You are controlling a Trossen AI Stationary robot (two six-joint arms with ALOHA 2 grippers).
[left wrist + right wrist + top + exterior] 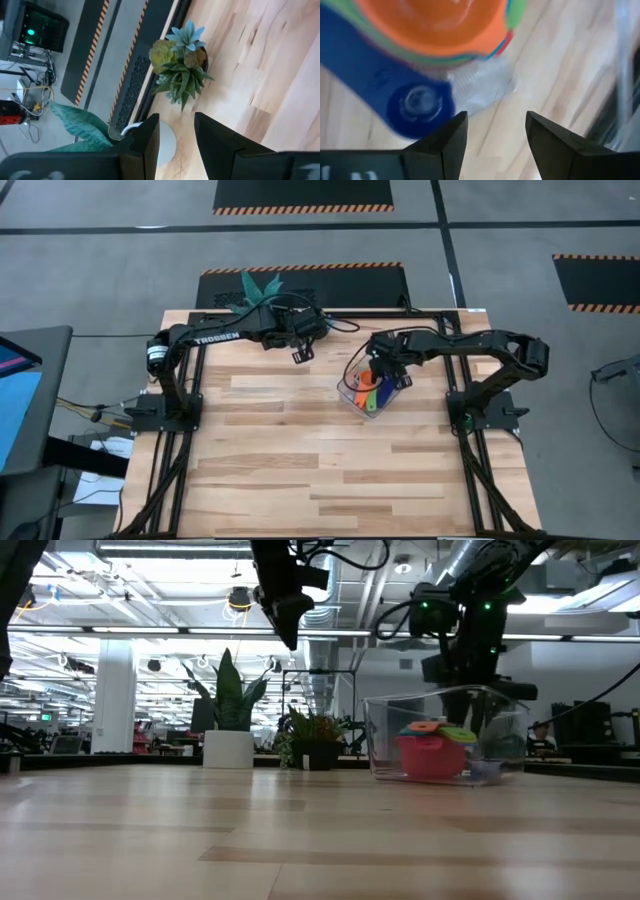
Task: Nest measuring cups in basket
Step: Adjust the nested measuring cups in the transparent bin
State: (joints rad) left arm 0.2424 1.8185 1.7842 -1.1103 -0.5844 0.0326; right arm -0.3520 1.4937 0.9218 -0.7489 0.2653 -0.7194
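1. Clear plastic forms the basket [372, 395], which sits on the worktop [300, 470] toward its right edge, nearer the far edge than the near one.
2. The measuring cups [432, 748] are inside it as a stack: a red one lowest, green and orange above, with a dark blue handle [380, 95] lying beside the stack on the basket floor.
3. The right gripper [492, 132] hangs directly over the basket with its fingers parted and nothing between them; the orange cup [437, 22] sits just ahead of them.
4. The left gripper [175, 135] is raised above the far edge of the worktop, partly open and empty, facing a small succulent plant [181, 60] and a white pot [228, 748].
5. Judged risk: the stack looks tilted, not fully seated, so a finger brushing the top cup could tip it out of nest.
6. A finger catching the low wall could also drag the light basket along the worktop.
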